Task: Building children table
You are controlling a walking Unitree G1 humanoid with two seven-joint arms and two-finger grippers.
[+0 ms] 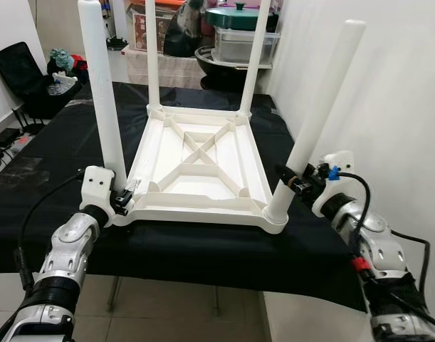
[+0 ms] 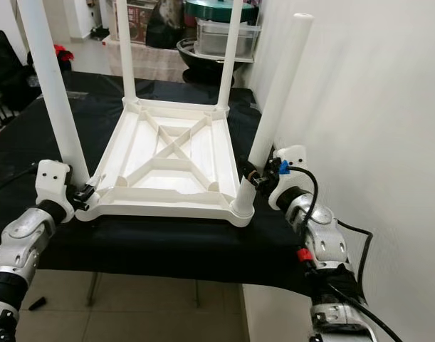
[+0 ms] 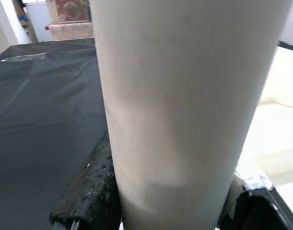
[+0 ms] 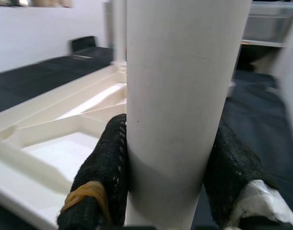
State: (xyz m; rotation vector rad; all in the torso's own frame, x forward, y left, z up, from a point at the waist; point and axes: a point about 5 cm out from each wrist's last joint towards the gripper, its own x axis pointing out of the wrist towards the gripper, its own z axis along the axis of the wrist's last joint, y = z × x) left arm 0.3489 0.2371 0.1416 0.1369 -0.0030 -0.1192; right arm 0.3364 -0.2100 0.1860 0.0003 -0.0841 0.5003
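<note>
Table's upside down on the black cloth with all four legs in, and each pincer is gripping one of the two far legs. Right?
Not quite. The pincers are on the two near legs, not the far ones. The left eye view shows the left pincer shut on the near left leg and the right pincer shut on the near right leg. The table does lie upside down on the black cloth with four legs in.

Head stereo looking down at shared table (image 1: 196, 160), wrist cameras hugging legs
</note>
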